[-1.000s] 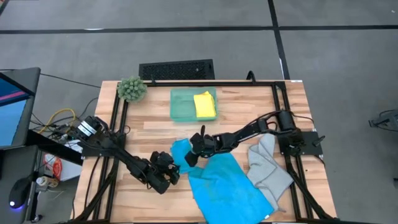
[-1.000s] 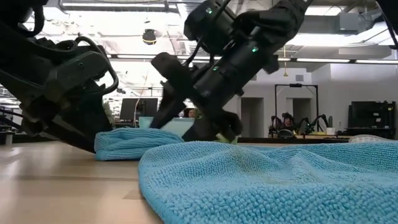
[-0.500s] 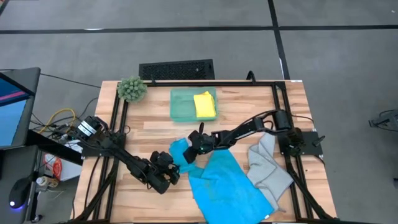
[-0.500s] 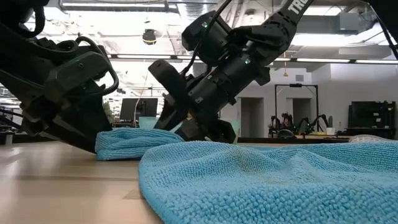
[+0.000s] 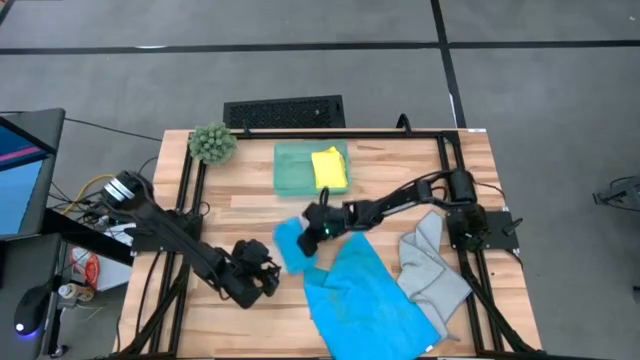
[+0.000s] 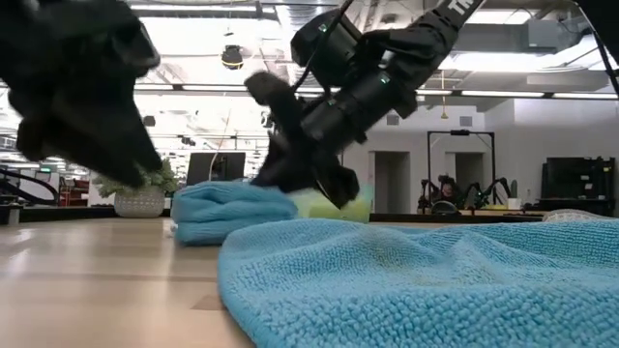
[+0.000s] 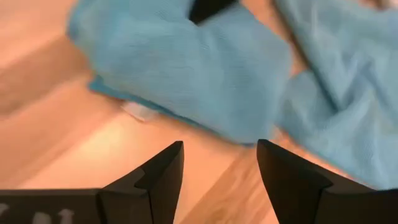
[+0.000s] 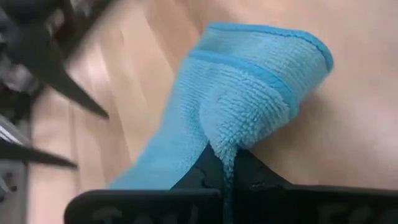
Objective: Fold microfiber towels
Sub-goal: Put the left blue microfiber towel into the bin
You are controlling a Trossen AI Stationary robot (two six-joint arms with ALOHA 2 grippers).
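Two blue towels are lying near the table's middle — a small folded one (image 5: 290,247) and a larger one (image 5: 368,297) spreading toward 5 o'clock, its near edge filling the low view. The right tool (image 5: 318,226) is pinching a fold of the small blue towel, fingers closed tight on the looped pile, at the cloth's 3 o'clock edge. The left tool (image 5: 262,277) is hovering just beside that towel at its 8 o'clock side, fingers spread and holding nothing.

Judging by the drape, these cloths are light, limp and grippy rather than slippery; nothing here is fragile. A hem or corner is the sensible place to take hold, since a pinch in the middle would only bunch the fabric.

A grey towel (image 5: 432,265) is slumping at the table's 4 o'clock edge — soft and rumpled. One yellow towel (image 5: 329,168) is sitting folded in the translucent green tray (image 5: 292,170) at 12 o'clock. The table (image 5: 250,200) is pale wood planking.
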